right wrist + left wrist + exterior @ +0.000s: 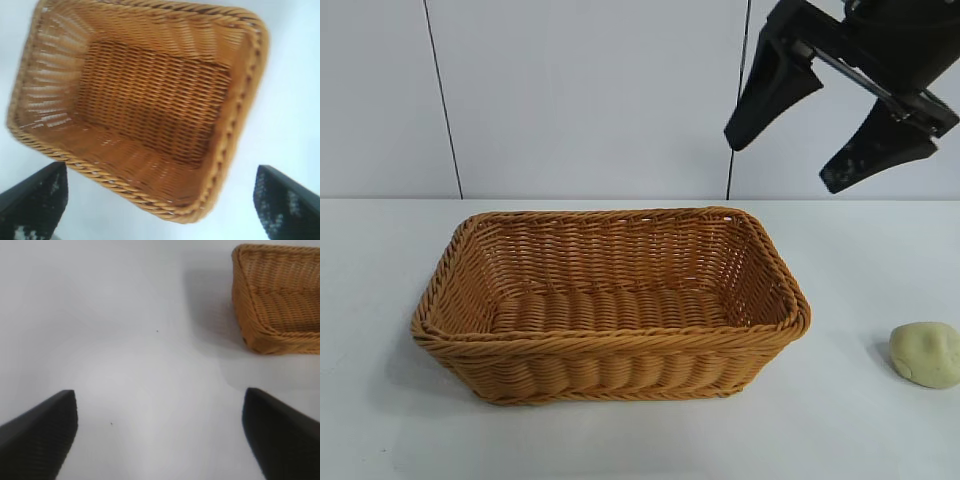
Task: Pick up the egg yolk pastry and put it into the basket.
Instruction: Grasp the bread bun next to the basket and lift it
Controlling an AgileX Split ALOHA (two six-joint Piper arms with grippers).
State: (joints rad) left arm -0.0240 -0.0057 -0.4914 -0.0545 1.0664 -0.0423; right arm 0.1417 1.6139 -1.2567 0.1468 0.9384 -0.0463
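Observation:
The egg yolk pastry (926,354), a small pale yellow-cream bun, lies on the white table at the far right. The golden-brown wicker basket (610,340) stands empty in the middle. It shows from above in the right wrist view (240,165) and its corner shows in the left wrist view (260,335). My right gripper (782,165) is open and empty, high in the air above the basket's right end, up and left of the pastry. My left gripper (160,435) is open and empty over bare table beside the basket; it is out of the exterior view.
The white table (860,440) runs to a pale panelled wall (590,90) behind the basket. Bare table surface lies between the basket and the pastry.

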